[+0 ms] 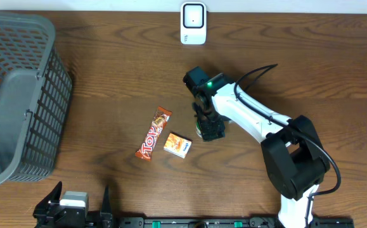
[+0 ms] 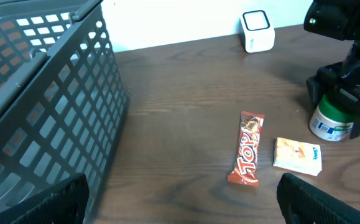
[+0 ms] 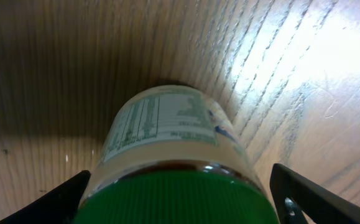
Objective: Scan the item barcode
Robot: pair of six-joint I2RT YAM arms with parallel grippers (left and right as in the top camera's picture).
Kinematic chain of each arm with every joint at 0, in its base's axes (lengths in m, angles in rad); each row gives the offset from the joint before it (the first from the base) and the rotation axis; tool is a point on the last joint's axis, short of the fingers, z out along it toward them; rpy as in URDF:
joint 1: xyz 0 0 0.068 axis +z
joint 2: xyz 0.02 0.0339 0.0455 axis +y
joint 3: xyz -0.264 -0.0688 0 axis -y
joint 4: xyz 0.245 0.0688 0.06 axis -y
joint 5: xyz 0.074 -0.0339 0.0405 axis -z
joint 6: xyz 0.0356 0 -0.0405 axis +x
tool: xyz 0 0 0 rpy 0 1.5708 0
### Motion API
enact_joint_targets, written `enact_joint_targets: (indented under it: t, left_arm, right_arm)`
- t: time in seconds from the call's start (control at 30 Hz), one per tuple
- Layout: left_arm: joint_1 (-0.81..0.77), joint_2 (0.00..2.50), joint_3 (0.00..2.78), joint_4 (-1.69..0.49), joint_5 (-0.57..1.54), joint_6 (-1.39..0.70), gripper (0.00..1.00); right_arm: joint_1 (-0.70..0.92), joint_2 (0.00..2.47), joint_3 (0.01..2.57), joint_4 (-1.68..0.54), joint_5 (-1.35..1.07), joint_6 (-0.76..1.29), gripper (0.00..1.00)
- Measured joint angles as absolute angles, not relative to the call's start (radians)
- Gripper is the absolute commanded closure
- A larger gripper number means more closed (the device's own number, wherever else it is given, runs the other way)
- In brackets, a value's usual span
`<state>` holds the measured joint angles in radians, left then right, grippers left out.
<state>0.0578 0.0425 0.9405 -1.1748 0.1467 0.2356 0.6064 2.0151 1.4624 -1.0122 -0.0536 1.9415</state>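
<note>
We see the right pincer [image 1: 210, 130] just right of centre in the overhead view, set down over a jar [image 2: 332, 118] with a green lid that stands upright on the desk [image 1: 107, 63]. Its jaws stand wide, one on each side of the lid; we cannot tell whether they press on it yet. The jar's printed label shows in the right wrist view, too blurred for us to read. Just left of the jar lie a small orange box [image 1: 177, 145] and, beside that, a candy bar [image 1: 154, 133], neither touching the jar. The white scanner [image 1: 193, 23] sits at the top edge, well apart from the jar. A grey basket [image 1: 50, 114] fills the left side. The left pincer [image 1: 82, 191] hangs at the bottom left, jaws spread wide and holding nothing.
</note>
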Motion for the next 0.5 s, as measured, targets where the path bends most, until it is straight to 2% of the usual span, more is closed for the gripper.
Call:
enact_joint_targets:
  t: [0.07, 0.27, 0.5]
  left_arm:
    - [0.058, 0.043, 0.941, -1.175, 0.147, 0.236, 0.04]
    - [0.058, 0.043, 0.941, -1.175, 0.147, 0.236, 0.04]
    - [0.058, 0.043, 0.941, -1.175, 0.147, 0.236, 0.04]
  right_arm:
    - [0.599, 2.015, 1.462, -1.018, -0.054, 1.945, 0.27]
    - [0.595, 2.015, 1.462, -1.026, -0.053, 1.946, 0.21]
    - [0.595, 2.015, 1.462, -1.035, -0.049, 1.946, 0.2]
